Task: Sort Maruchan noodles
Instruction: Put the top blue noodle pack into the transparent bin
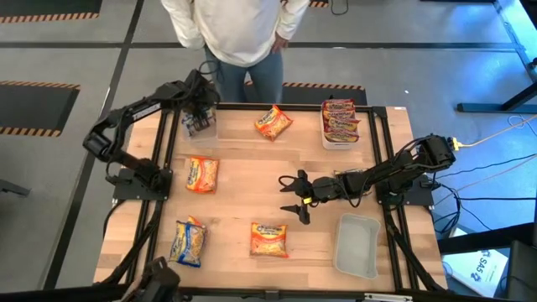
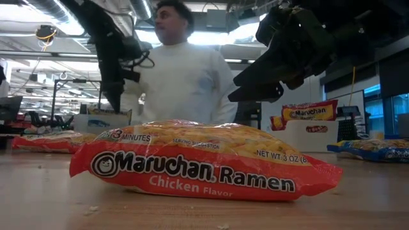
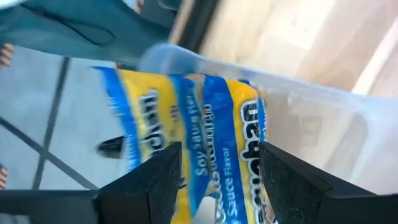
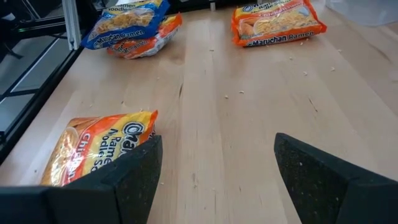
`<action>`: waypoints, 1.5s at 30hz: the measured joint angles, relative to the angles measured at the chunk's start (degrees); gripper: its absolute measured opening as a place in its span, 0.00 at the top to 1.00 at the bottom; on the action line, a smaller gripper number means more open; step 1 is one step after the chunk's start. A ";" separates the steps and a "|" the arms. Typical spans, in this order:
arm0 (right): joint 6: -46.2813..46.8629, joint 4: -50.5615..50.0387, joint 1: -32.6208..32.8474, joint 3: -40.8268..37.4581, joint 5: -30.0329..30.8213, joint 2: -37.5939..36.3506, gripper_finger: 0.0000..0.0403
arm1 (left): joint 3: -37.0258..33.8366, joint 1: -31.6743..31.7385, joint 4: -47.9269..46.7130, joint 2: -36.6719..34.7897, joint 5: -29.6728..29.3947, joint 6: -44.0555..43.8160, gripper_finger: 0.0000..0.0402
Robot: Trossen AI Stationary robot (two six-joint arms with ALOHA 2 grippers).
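Left gripper (image 1: 200,113) over the far-left clear tub (image 1: 201,127), jaws parted astride a blue-and-yellow packet (image 3: 186,149) standing in it. Right gripper (image 1: 295,195) wide open, empty, mid-table. Nearest loose orange packet (image 1: 268,239) lies just near-left of it, long axis left-right; right arm is closer.

"Maruchan Ramen Chicken Flavor" on orange packet (image 2: 204,160)

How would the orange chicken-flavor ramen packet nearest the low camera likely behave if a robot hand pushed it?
The chicken-flavor Maruchan Ramen packet lies flat, so it would probably slide, not roll. Its glossy wrapper looks slippery. The puffy plastic may crinkle and the noodles inside could crack.
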 joint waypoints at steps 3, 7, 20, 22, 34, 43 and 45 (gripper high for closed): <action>0.15 0.03 -0.02 0.02 0.00 0.00 0.27 | 0.00 -0.68 -0.03 -3.97 0.37 -2.70 0.49; 0.16 0.04 0.00 0.02 0.02 0.00 0.27 | 0.00 -3.59 0.00 -9.21 4.08 -9.73 0.49; 0.13 0.02 -0.06 0.04 0.02 0.00 0.27 | 0.02 -22.60 -1.39 -15.32 7.91 -23.32 0.49; 0.13 0.02 -0.04 0.04 0.02 0.00 0.27 | 0.02 -24.13 -3.51 -14.30 -0.06 -23.53 0.49; 0.11 -0.33 -0.07 0.04 1.22 0.00 0.27 | 0.02 -15.55 -7.37 -1.51 -7.10 -24.67 0.49; -0.46 -0.47 -0.07 0.04 2.70 0.00 0.27 | 0.02 -15.59 -7.42 4.10 -9.94 -23.03 0.49; -0.46 -0.46 -0.07 0.04 3.14 0.00 0.27 | 0.02 -15.69 -7.46 4.97 -9.87 -23.03 0.49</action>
